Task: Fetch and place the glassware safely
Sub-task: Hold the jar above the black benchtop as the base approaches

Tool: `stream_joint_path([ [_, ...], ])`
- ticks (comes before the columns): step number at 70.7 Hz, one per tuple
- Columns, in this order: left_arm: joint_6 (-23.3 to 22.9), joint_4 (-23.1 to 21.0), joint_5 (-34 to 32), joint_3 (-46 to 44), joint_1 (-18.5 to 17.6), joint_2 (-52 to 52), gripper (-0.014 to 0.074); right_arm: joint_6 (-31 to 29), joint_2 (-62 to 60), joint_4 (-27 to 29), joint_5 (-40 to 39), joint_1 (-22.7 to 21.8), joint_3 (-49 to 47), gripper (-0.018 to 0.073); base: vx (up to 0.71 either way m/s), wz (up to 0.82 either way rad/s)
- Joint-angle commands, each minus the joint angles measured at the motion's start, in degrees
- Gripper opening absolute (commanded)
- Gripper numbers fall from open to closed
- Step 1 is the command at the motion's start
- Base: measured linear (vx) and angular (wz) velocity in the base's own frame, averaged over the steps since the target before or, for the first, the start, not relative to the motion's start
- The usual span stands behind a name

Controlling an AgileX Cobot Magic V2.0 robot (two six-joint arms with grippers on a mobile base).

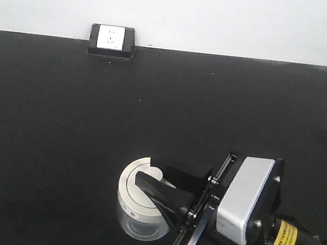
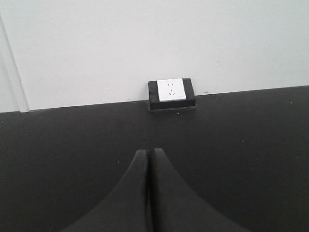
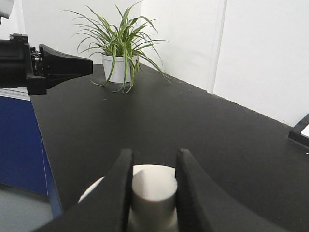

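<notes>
Black tabletop (image 1: 65,119), white wall (image 1: 220,18). Glass jar (image 1: 136,227) nr front; R gripper (image 1: 150,171) pinching lid knob (image 3: 153,193), prob. for lift. L gripper (image 2: 148,152) closed, empty, parked clear.

Right pincer (image 3: 154,154): both black fingers (image 3: 120,183) touch the sides of the round knob (image 3: 153,193) on a cream-white lid (image 3: 95,189). Black desk (image 3: 203,121) beneath. Left pincer (image 3: 90,66) hangs upper left, tips together. Potted spider plant (image 3: 120,38) stands at the far end.
</notes>
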Motion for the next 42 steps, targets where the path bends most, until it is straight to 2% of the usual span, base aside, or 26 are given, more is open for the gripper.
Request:
stream_joint_path([
  [1, -0.5, -0.4, -4.1, -1.6, -0.3, 0.0, -0.0007, -0.2, -1.2, 0.7, -6.1, -0.1, -1.7, -0.0001, 0.05, 0.01],
  [42, -0.5, -0.4, -4.1, -1.6, -0.3, 0.0, -0.0007, -0.2, -1.2, 0.7, -6.1, -0.1, -1.7, -0.0001, 0.02, 0.0],
])
